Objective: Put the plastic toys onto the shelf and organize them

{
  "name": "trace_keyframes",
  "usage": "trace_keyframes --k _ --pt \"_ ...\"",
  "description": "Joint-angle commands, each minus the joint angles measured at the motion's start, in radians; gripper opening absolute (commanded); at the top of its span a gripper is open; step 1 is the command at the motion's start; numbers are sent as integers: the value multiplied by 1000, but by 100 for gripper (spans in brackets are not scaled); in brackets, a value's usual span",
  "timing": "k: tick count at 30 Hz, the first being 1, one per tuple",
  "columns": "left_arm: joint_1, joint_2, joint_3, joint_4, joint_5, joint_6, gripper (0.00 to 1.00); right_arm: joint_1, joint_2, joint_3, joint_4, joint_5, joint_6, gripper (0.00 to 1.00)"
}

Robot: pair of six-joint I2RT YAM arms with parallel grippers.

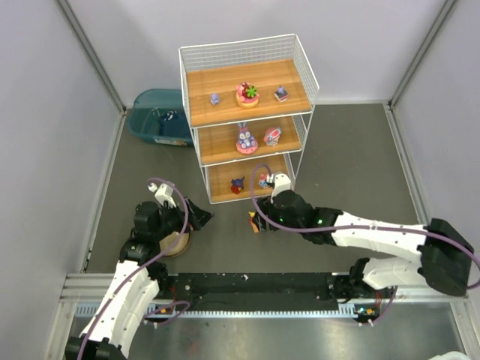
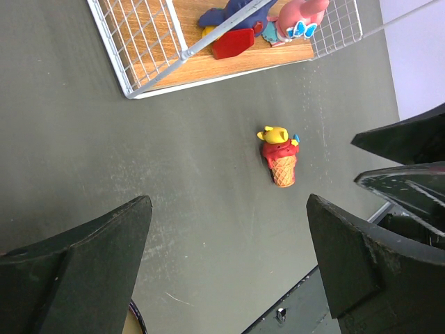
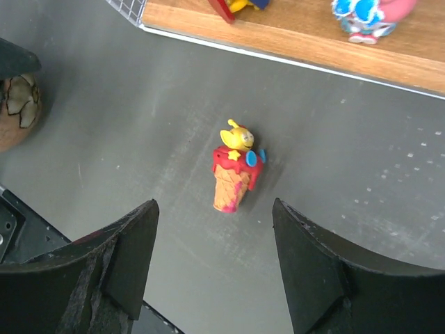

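The shelf (image 1: 247,112) stands at the back centre with plastic toys on all three boards: a pink flower-topped disc (image 1: 247,94) on top, a purple-eared bunny (image 1: 245,139) in the middle, a blue and red figure (image 1: 238,184) at the bottom. One toy, a red and yellow ice-cream cone (image 3: 235,174), lies on its side on the table in front of the shelf. My right gripper (image 3: 213,207) is open just behind the cone's tip, not touching it. My left gripper (image 2: 228,202) hangs open and empty, left of the cone (image 2: 280,158).
A tan round bowl (image 1: 174,244) sits under the left arm. A teal bin (image 1: 161,116) stands left of the shelf. Grey walls enclose the table. The bottom board (image 3: 313,35) lies just beyond the cone, with a pink figure (image 3: 368,14) on it.
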Motion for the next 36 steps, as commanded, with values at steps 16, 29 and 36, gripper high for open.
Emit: trace_keyframes --k 16,29,36 --pt "-2 -6 33 23 0 17 99 7 311 9 239 8 138 52" --pt "-2 -8 33 20 0 15 99 7 308 -32 227 2 138 6" --pt "-2 -11 31 22 0 14 99 62 157 -66 53 71 109 0"
